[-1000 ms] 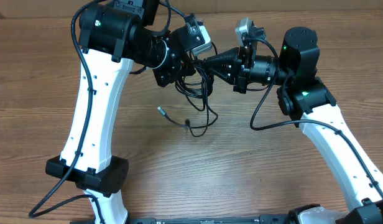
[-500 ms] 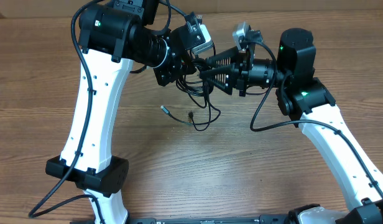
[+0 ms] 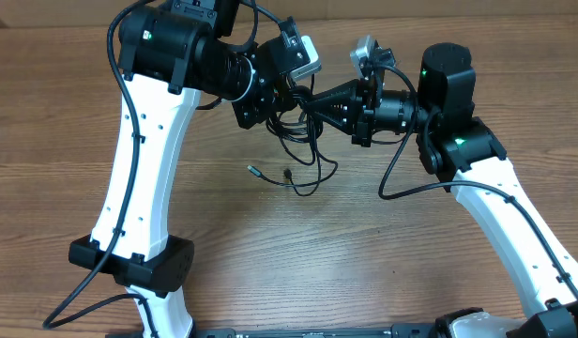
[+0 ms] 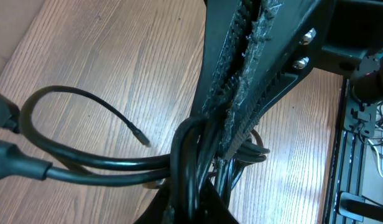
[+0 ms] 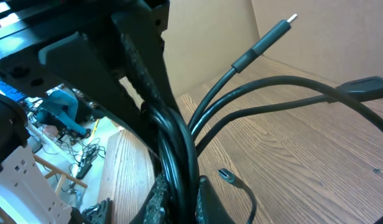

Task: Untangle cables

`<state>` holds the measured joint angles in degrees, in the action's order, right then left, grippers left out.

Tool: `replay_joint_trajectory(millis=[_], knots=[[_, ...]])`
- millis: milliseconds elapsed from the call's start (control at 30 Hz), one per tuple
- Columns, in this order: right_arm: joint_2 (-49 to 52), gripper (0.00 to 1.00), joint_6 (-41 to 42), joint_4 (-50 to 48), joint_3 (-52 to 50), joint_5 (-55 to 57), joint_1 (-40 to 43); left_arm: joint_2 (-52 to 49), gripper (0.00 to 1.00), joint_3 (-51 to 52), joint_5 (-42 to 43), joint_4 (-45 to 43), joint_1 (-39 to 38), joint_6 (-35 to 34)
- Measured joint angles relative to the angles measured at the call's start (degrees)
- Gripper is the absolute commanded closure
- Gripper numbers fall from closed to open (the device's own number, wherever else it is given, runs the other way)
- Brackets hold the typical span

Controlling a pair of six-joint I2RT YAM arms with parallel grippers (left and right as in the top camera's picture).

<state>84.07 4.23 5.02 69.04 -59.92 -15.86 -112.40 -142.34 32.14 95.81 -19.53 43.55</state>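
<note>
Loops of thin black USB-style cables (image 3: 306,160) dangle below the left pincer (image 3: 287,103) and right pincer (image 3: 308,101), both clamped on the bundle between them. Likely light and limp; grip near a silver plug end (image 3: 252,170).

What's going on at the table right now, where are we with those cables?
Both arms have hold of the tangled cables. The left fingers and right fingers are each clamped shut on the same bundle, meeting close together above the table. Loops and loose plug ends hang below them. Nothing is separated yet.
</note>
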Motion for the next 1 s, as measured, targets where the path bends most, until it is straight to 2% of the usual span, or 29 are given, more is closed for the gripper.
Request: replay_joint_trajectory(millis=[100,133,333,700,867,1000], knots=[[0.00,0.96,0.04,0.09,0.00,1.27,-0.11,0.00,0.83,0.00,-0.55,0.46,0.00,-0.13],[0.00,0.96,0.04,0.04,0.00,1.77,-0.24,0.00,0.77,0.00,-1.01,0.46,0.00,-0.44],[0.00,0.96,0.09,-0.96,0.00,6.58,-0.31,0.00,0.62,0.00,-5.11,0.72,0.00,-3.54],[0.00,0.96,0.07,-0.81,0.00,9.33,-0.31,-0.02,0.58,0.00,-6.93,0.85,0.00,-4.63],[0.02,0.96,-1.01,3.32,0.00,9.49,-0.31,-0.02,0.52,0.00,-7.43,0.13,0.00,-4.61],[0.00,0.96,-2.93,5.09,0.00,9.38,-0.31,0.00,0.52,0.00,-7.85,-2.12,0.00,-4.63]])
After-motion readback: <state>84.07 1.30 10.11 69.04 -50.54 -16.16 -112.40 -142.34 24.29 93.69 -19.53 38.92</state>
